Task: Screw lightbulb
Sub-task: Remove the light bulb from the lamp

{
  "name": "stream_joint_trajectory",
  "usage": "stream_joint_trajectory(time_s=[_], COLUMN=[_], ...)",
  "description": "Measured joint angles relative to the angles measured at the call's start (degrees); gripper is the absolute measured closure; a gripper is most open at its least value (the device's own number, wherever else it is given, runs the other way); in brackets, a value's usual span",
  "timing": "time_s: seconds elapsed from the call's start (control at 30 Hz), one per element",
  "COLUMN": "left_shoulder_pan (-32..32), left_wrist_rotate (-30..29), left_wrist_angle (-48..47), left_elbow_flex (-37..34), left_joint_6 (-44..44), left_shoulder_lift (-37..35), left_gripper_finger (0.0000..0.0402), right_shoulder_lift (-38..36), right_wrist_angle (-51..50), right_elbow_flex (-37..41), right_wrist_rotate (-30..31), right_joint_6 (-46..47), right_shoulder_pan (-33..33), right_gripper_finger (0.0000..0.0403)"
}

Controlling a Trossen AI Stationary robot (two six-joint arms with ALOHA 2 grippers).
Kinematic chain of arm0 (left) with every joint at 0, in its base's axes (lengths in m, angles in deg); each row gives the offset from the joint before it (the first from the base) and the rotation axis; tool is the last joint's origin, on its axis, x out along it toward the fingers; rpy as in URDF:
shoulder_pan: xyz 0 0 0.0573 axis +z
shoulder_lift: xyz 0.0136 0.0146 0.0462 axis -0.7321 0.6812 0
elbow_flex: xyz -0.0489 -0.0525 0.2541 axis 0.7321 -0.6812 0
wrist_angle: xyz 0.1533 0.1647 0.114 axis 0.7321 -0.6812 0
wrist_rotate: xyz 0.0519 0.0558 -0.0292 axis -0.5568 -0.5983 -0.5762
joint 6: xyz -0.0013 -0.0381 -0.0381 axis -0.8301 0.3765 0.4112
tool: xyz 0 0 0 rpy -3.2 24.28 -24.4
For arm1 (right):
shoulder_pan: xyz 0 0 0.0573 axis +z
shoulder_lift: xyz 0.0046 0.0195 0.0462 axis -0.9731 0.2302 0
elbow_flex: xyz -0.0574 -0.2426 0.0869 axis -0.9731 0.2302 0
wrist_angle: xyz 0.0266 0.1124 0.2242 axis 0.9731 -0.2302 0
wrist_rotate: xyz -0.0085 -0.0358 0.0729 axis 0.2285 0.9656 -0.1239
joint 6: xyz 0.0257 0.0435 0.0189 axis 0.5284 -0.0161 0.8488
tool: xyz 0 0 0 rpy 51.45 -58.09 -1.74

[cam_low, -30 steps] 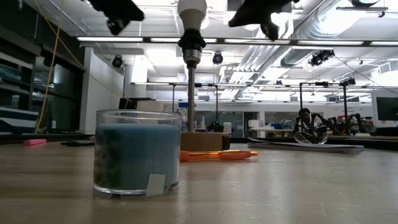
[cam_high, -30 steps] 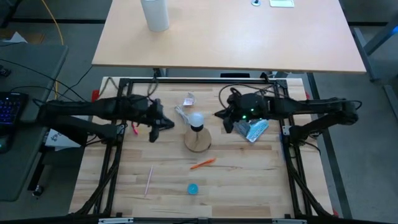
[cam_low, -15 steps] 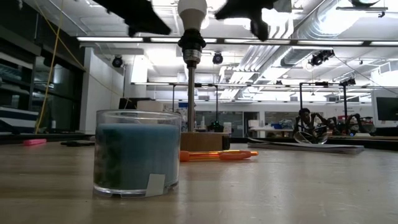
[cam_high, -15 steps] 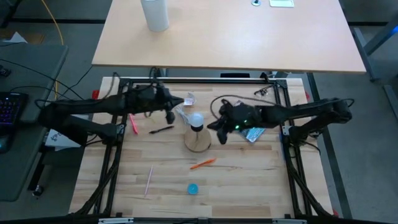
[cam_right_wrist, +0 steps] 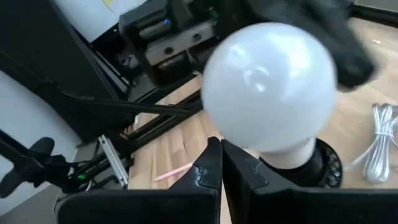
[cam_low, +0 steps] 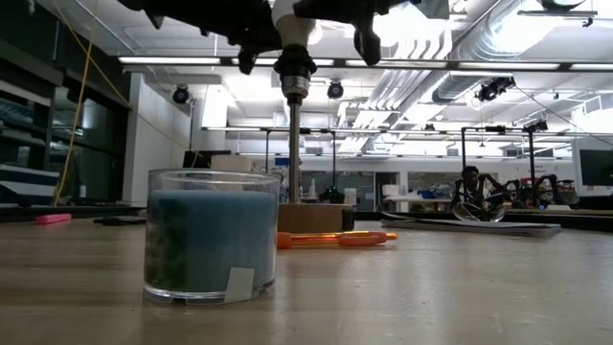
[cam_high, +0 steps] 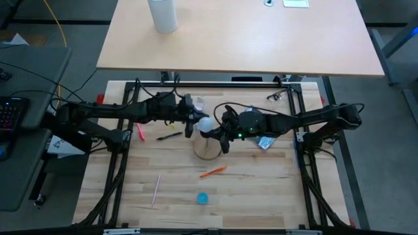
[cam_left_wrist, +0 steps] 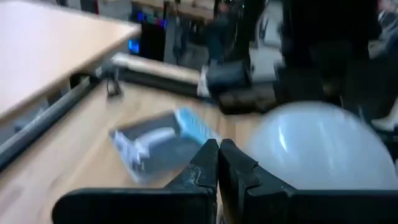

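Over the middle of the worktop [cam_high: 261,189] in the high view, the lightbulb [cam_high: 206,123] sat upright on top of its socket above the round wooden base [cam_high: 208,147], long axis straight up at the camera. The left end effector [cam_high: 190,119] was at about the bulb's 11 o'clock and the right end effector [cam_high: 220,135] at about 6 o'clock, both just beside it, pretty much equally near. Both arms reached in low and flat from their own sides, nearly level across the frame.

Low view: the bulb [cam_low: 296,21] topped a thin post, with a socket [cam_low: 294,69] under it, and both dark end effectors crowded either side of it at the top edge. A blue candle jar [cam_low: 211,234] stood up front, with an orange pen [cam_low: 337,239] lying behind it.

Left wrist view: the left end effector [cam_left_wrist: 218,163] had its fingers pressed together, and the bulb [cam_left_wrist: 317,144] was just beside the tips, not between them.

Right wrist view: the right end effector [cam_right_wrist: 221,160] was closed up too, with the bulb [cam_right_wrist: 268,85] just past the tips. So I'd say neither could grip it without opening first.
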Motion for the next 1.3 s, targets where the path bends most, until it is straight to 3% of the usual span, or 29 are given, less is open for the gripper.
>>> stream_joint_trajectory(time_s=[0.23, 0.6, 0.7, 0.83, 0.93, 1.1, 1.3], left_shoulder_pan=[-2.85, -8.2, -9.12, -9.04, -6.97, -2.68, -1.64], left_wrist_rotate=[-0.11, -0.18, -5.09, -18.28, -21.77, -16.53, -11.75], left_wrist_angle=[-10.8, -29.97, -34.62, -35.25, -32.73, -25.54, -13.21], left_elbow_flex=[0.0, 0.0, 0.0, 0.0, 0.07, 0.04, -0.01], left_joint_6=[0.95, 4.03, 4.32, 1.44, -3.58, -4.59, -5.94], left_shoulder_lift=[-5.4, -19.33, -23.48, -25.92, -24.54, -16.91, -5.28], left_gripper_finger=[0.0401, 0.0401, 0.0402, 0.0401, 0.0402, 0.0401, 0.0401], right_shoulder_lift=[-4.35, -14.22, -16.83, -18.1, -17.04, -11.67, -3.83], right_wrist_angle=[-7.94, -24.0, -26.38, -26.29, -24.42, -20.58, -6.45], right_elbow_flex=[0.0, 0.0, -0.01, -0.01, -0.02, -0.02, 0.0], right_wrist_rotate=[-0.94, 2.95, 3.85, 3.75, 2.17, 1.43, -0.12], right_joint_6=[-2.87, -6.55, -6.74, -6.17, -4.89, -3.43, -3.25], right_shoulder_pan=[-2.21, -6.67, -7.32, -7.16, -5.71, -1.8, 1.99], right_gripper_finger=[0.0403, 0.0403, 0.0403, 0.0403, 0.0403, 0.0403, 0.0403])
